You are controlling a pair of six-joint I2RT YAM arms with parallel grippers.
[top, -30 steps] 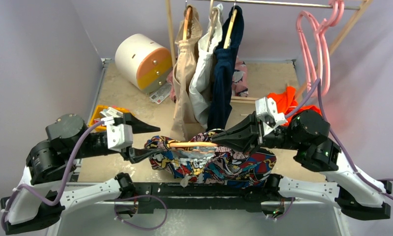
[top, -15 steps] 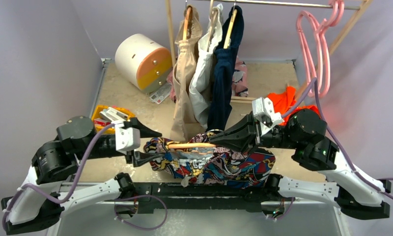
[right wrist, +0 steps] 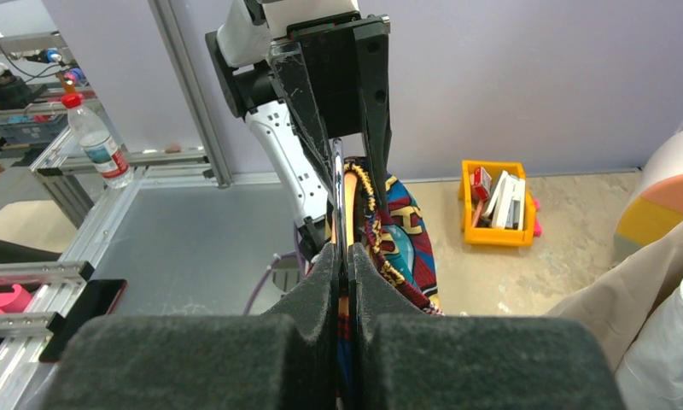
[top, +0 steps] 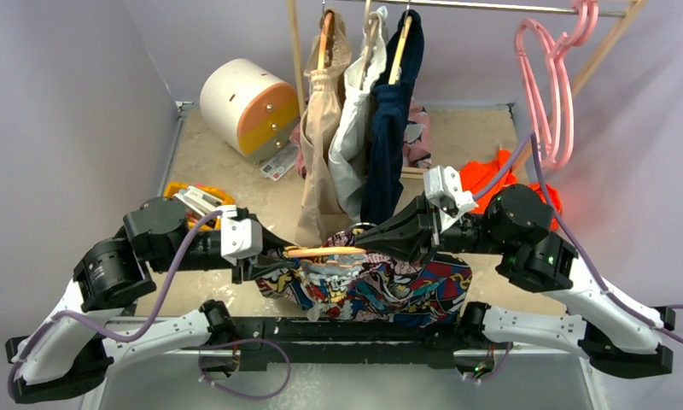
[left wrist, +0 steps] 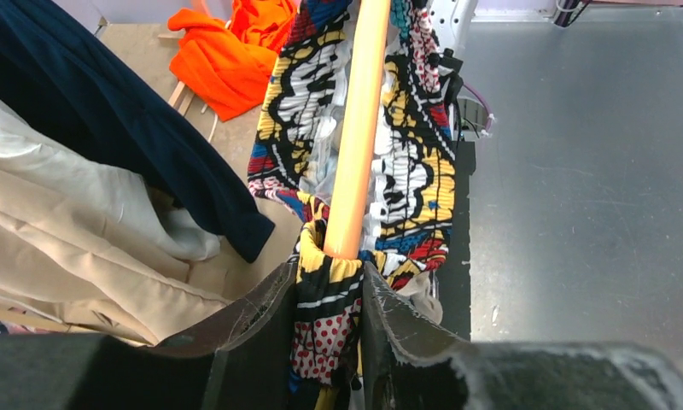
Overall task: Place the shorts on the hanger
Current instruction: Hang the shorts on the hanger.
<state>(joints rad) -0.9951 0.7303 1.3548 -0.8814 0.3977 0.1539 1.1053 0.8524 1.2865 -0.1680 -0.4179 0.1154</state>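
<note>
We are pinching a bunch of the shorts (top: pixel 389 286) in our left jaws at one tip of the hanger (top: pixel 321 251), clamping our right jaws tight on its middle, and the shorts are draping from it above the near edge of the table (top: pixel 466 128).
</note>
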